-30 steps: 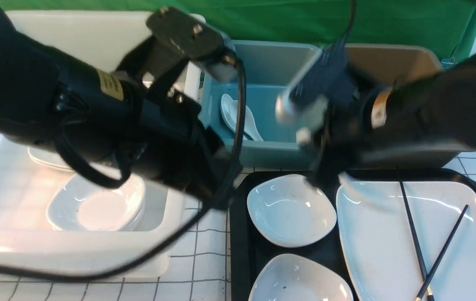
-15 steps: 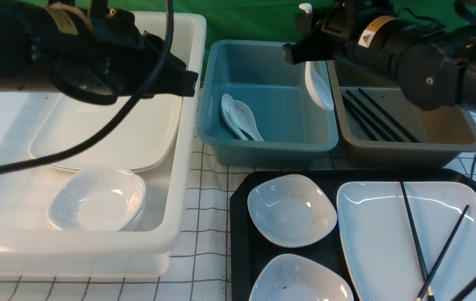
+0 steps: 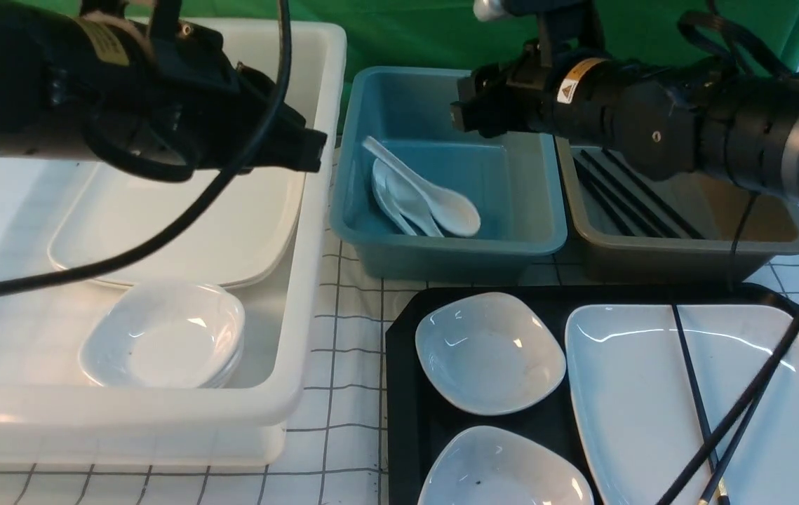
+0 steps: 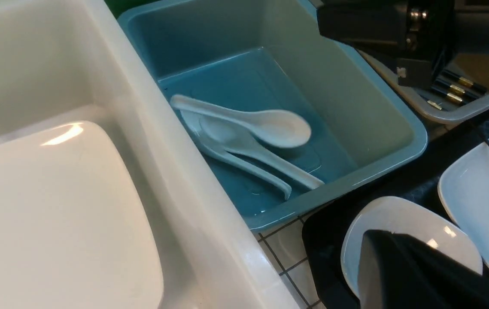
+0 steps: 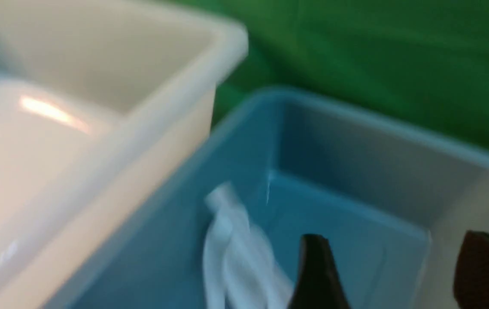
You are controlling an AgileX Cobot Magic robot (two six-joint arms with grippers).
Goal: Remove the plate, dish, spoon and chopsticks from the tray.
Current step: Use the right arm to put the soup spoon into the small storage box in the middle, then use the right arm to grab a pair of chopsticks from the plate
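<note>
Checked tablecloth [image 3: 343,393] foreground: plate [image 3: 638,393] and chopsticks [image 3: 687,365] sit on the tray [image 3: 403,393]; beyond, the spoon [image 3: 441,203] lies in the blue tub [image 3: 441,256]. The right gripper [image 5: 392,257] above, jaws wide and empty, is best lifted straight clear; left gripper [image 3: 304,149] closed, empty.

A white spoon [image 3: 441,203] lies across two other spoons in the blue tub [image 3: 448,249] by the worktop's far edge, with the right claw [image 3: 466,116] hanging above it. At the front right corner, the black tray [image 3: 403,421] carries two small dishes [image 3: 489,351] and the plate [image 3: 638,407], with the chopsticks [image 3: 695,393] lying on the plate. The left claw [image 3: 308,151] hovers over the white tub [image 3: 301,294] along the left edge.
</note>
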